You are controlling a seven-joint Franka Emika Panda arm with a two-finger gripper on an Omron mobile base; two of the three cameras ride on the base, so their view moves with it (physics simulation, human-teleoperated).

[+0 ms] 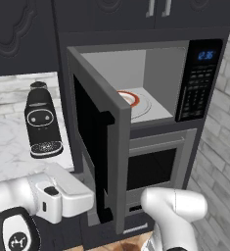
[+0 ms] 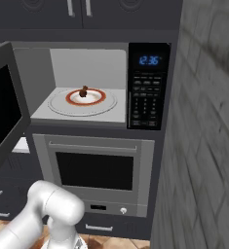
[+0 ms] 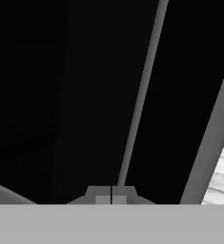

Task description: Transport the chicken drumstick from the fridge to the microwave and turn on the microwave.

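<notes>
The gripper (image 3: 111, 195) is fully closed, its two finger tips pressed together with nothing between them. It sits right against a dark panel with a thin grey bar running up and away from the tips, which looks like the window face of the microwave door (image 1: 99, 147); a grey frame edge and a patch of pale brick wall (image 3: 220, 183) lie off to the tips' right in the hand view.

Beyond that door, the microwave (image 2: 91, 87) stands open. The chicken drumstick (image 2: 84, 91) rests on a white plate with an orange-red rim (image 2: 85, 98), on the glass turntable (image 2: 82, 103) inside the cavity, well apart from the gripper. The black keypad panel (image 2: 147, 99) with its blue display (image 2: 149, 60) is on the far side of the cavity from the swung-out door. A grey oven (image 2: 95, 170) sits directly under the microwave. A black coffee machine (image 1: 41, 120) stands on the marble tabletop (image 1: 9, 147) on the door's outer side.
</notes>
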